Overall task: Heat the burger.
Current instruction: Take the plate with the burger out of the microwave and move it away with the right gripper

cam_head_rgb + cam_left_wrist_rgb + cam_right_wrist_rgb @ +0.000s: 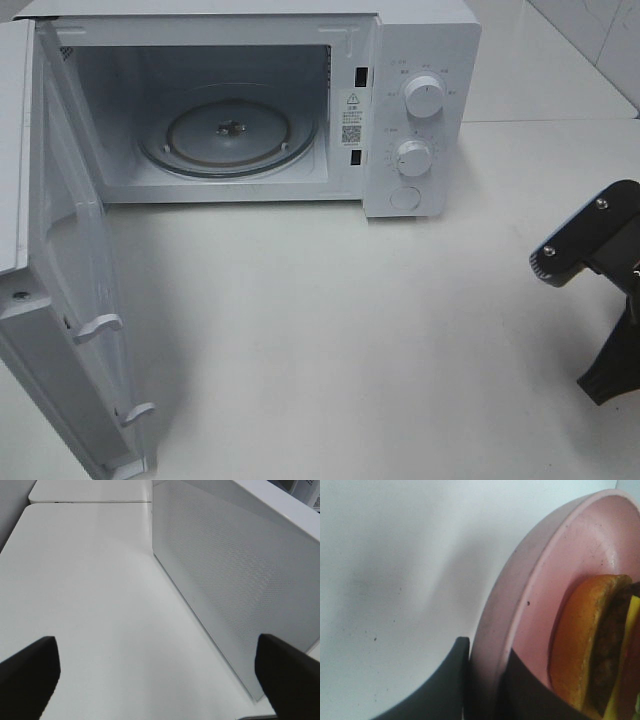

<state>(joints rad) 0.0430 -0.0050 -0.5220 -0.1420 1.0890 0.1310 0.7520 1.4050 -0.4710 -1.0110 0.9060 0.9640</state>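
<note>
Right gripper [482,690] jaws clamp the plate [520,590] rim to carry the burger [590,645] toward the open microwave [420,110]; left gripper [157,672] jaws gape, empty.

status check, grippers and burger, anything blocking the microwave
Left gripper open, empty. Right gripper shut on pink plate rim, burger aboard. Microwave door open, cavity unobstructed.

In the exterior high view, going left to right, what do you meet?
Open microwave door → glass turntable → warning sticker → the two control knobs → right arm's black pincer mount.
</note>
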